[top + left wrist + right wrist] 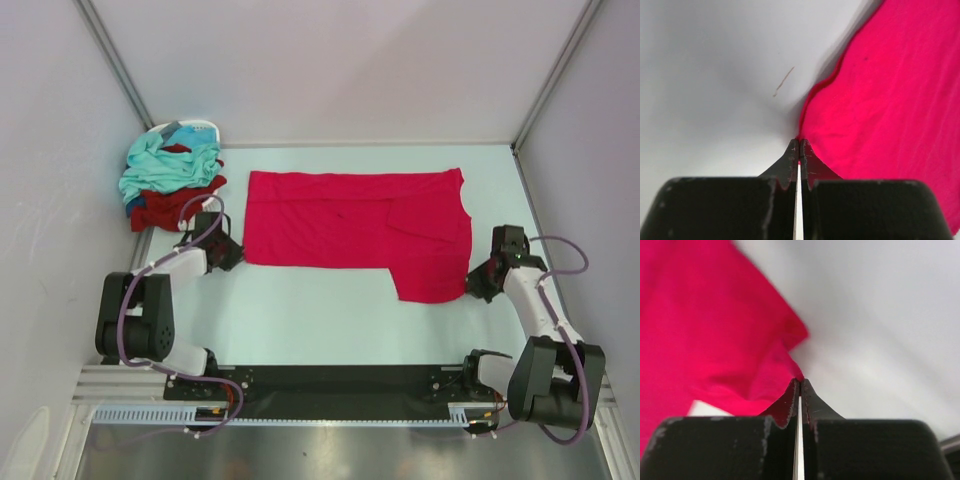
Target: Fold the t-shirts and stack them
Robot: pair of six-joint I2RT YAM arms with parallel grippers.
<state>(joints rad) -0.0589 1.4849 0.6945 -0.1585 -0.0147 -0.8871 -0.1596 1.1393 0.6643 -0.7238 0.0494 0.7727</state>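
Down at the near edge of the crimson-pink shirt [350, 225] is where both my grippers are parked. The shirt lies spread flat in the middle of the table [320, 330], with its right end hanging lower toward me than the rest, so the outline looks like an L.

My left gripper [228, 252] is clamped tight on the near-left corner. In the left wrist view the jaws are pressed together with a sliver of white showing between them, right where the hem runs into the tips. My right gripper [483, 283] is squeezed closed at the near-right corner too. From its wrist cam the cloth runs right up to the closed jaws, so I'd call that a pinch on the fabric, though the actual bite is hidden.

Why both corners? My guess is it keeps the edge taut so I can lift and carry it over evenly for a fold, instead of bunching it.

The teal shirt [165, 165] and maroon shirt [165, 208] sit heaped on the white basket [195, 127] at the far left, well apart and not folded yet.
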